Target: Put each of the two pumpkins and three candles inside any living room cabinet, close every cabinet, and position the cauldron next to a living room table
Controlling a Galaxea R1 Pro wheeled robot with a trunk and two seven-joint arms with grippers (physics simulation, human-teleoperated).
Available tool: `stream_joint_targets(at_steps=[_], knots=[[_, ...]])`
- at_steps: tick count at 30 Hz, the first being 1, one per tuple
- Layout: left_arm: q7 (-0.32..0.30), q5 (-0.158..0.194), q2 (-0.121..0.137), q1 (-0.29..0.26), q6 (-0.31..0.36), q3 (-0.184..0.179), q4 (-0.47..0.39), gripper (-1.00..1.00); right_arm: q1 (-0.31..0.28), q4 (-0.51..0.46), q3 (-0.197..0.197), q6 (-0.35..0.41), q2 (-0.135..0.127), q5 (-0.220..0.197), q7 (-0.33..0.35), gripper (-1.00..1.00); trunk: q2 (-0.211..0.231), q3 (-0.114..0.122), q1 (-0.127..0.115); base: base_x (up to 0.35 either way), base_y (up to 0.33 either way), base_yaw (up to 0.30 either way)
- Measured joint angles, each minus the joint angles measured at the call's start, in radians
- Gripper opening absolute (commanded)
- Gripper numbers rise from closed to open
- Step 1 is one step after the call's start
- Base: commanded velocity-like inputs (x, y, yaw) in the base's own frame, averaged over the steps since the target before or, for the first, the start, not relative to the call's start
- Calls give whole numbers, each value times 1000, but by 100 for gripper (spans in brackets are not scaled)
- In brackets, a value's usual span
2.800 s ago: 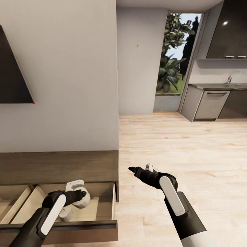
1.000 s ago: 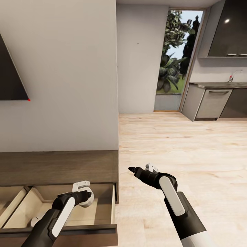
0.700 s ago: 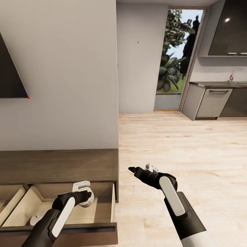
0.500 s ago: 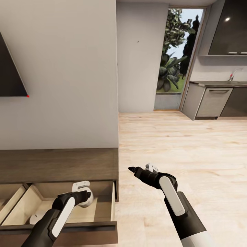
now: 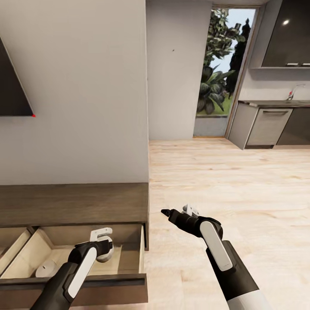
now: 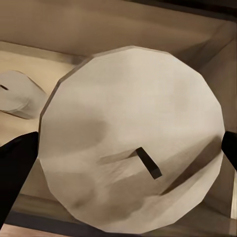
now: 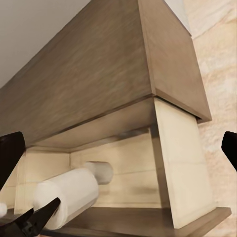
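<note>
The long dark-brown cabinet (image 5: 73, 203) stands against the wall with its right drawer (image 5: 99, 280) pulled open, showing a pale interior. My left gripper (image 5: 104, 250) hovers above that drawer and is shut on a squat beige candle (image 6: 128, 148), whose dark wick faces the left wrist camera. A second candle (image 5: 44, 270) lies loose on the drawer floor further left, and the left wrist view shows this second candle (image 6: 17, 94) as well. My right gripper (image 5: 166, 212) hovers open over the floor beside the cabinet's right end (image 7: 168, 64), holding nothing.
A dark TV (image 5: 13, 86) hangs on the wall above the cabinet. The wall corner (image 5: 147, 129) ends at the cabinet's right end. Pale wood floor (image 5: 241, 189) stretches to the right towards a glazed door (image 5: 217, 73) and grey kitchen units (image 5: 267, 127).
The head view has drifted a little. My left gripper still holds its candle above the drawer, slightly further right than 2.8 s ago. The loose candle has not moved. The right arm is still.
</note>
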Motion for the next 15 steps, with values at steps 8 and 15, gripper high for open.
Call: stream_joint_targets(at_steps=[8,15], knots=[[0,-1,-4,0,0,-1,0,-100,0,2,0,0,0,0,0,100,-56,-25,31,0,0,0],[0,-2,-4,0,1,-1,0,-100,0,3,0,0,0,0,0,100,-105,-47,58,0,0,0]])
